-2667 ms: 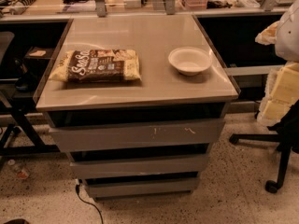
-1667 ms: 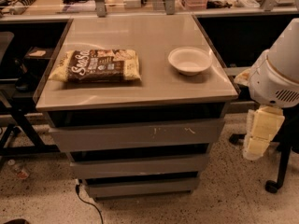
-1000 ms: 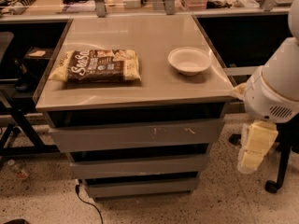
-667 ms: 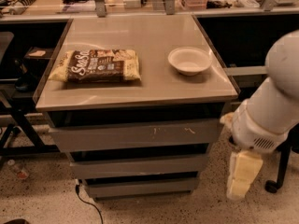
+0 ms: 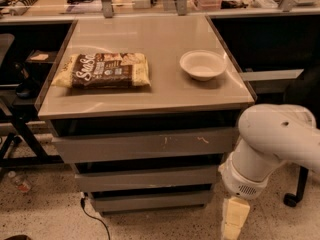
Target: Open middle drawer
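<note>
The middle drawer (image 5: 145, 178) is the plain grey front between the wider scratched top front (image 5: 145, 145) and the narrowest bottom front (image 5: 150, 201). All three fronts are pushed in. My gripper (image 5: 234, 221) hangs low at the cabinet's right side, pale yellow, below the white arm (image 5: 272, 144). It is just right of the bottom drawer's end and lower than the middle front. It touches none of the drawers.
On the cabinet top (image 5: 165, 96) lie a brown snack bag (image 5: 105, 70) and a white bowl (image 5: 202, 64). A chair's wheeled base (image 5: 295, 196) stands on the floor at the right. A black cable (image 5: 92, 216) and a bottle (image 5: 20, 182) lie on the floor at the left.
The arm has swung down and to the left, from beside the tabletop's right edge to low by the cabinet's lower right corner. The drawers, bag and bowl have not moved.
</note>
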`<state>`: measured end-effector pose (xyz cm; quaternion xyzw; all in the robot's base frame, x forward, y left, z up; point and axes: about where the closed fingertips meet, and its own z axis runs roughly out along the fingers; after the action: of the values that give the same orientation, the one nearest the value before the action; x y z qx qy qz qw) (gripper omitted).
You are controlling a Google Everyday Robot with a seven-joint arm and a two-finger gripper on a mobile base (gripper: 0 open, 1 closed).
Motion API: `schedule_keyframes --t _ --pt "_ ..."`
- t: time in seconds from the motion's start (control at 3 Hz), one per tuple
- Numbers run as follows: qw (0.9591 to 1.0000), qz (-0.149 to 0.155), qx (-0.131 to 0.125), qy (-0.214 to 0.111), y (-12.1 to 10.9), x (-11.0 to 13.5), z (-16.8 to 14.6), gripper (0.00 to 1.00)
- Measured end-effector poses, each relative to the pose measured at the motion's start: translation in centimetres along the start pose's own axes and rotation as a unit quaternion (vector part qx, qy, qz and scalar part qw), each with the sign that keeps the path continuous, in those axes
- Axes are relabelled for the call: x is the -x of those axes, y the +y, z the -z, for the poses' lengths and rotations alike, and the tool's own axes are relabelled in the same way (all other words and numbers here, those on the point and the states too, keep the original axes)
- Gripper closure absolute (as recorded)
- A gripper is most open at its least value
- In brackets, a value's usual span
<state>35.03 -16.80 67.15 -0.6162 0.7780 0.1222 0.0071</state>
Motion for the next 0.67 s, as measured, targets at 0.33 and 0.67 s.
schedule_keyframes --t 0.33,0.67 --pt "1.0 -0.004 0.004 -0.001 0.0 -0.1 -0.4 0.0" --pt "0.9999 0.006 0.012 -0.005 0.3 0.5 -1.8 0.0"
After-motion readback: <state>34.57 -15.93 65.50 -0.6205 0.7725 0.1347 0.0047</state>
